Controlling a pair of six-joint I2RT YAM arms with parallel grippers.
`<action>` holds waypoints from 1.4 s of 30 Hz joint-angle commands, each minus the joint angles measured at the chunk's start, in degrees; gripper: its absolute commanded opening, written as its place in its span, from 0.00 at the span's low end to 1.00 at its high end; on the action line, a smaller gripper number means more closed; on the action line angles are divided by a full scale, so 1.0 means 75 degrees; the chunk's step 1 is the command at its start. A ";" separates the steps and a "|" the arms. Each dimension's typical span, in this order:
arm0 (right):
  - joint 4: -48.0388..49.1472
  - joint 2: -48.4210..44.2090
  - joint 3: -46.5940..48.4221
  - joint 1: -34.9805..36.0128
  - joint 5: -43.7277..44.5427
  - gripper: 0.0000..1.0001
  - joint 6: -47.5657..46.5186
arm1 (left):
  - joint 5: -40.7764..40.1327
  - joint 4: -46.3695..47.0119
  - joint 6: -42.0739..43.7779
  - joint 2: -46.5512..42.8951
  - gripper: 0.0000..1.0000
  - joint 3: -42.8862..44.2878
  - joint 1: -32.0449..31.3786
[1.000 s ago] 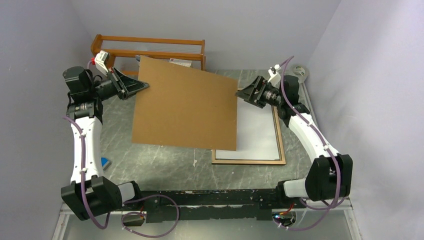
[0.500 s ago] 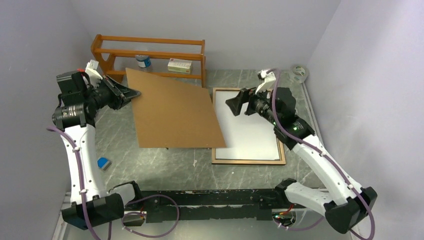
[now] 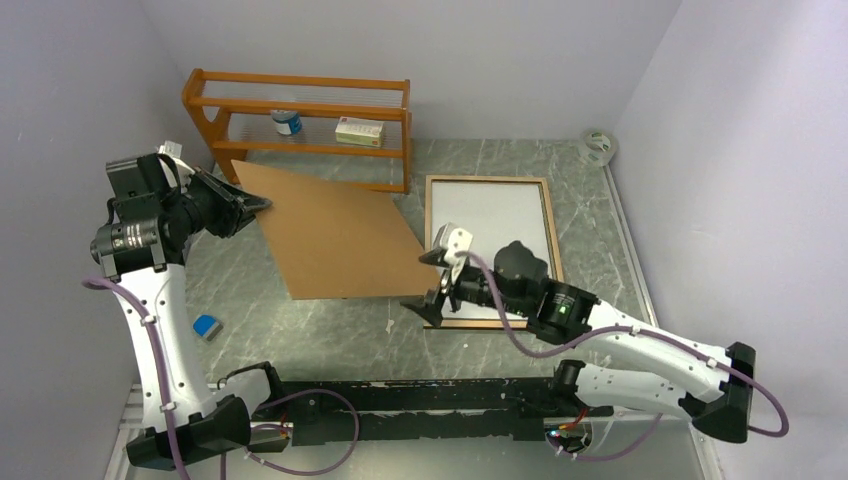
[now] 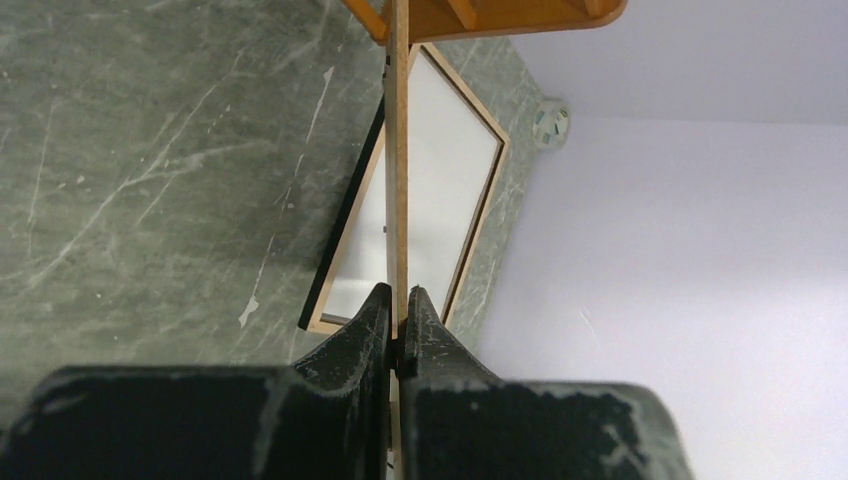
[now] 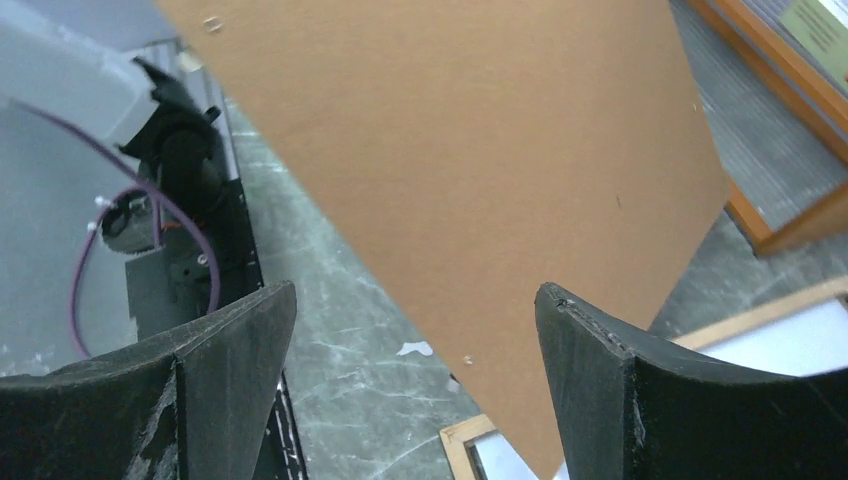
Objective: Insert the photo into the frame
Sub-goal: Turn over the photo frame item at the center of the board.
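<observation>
The frame (image 3: 555, 235) lies flat at the right of the table, its wood-coloured reverse up. A white sheet (image 3: 490, 225) fills it, and I cannot tell whether that is the photo; no printed side shows. My left gripper (image 3: 250, 203) is shut on the left corner of a brown backing board (image 3: 330, 235), held tilted left of the frame. In the left wrist view the board (image 4: 397, 150) runs edge-on out from the gripper (image 4: 397, 295) towards the frame (image 4: 495, 170). My right gripper (image 3: 425, 305) hangs open by the frame's near-left corner (image 5: 462, 440), its jaws around the board's near-right corner.
An orange-brown shelf rack (image 3: 300, 100) stands at the back left with a small jar (image 3: 286, 122) and a box (image 3: 360, 131) on it. A tape roll (image 3: 598, 147) lies at the back right. A small blue object (image 3: 207, 326) lies near the left arm.
The left arm moved the board a little towards the near side, uncovering more of the frame. The right arm swung from the frame's far side to its near-left corner, its jaws opening wider.
</observation>
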 commanded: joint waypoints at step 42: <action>0.2540 0.1487 0.0545 0.1731 0.2958 0.00 -0.1965 | -0.0373 -0.0139 0.0142 -0.0157 0.94 0.1402 0.0002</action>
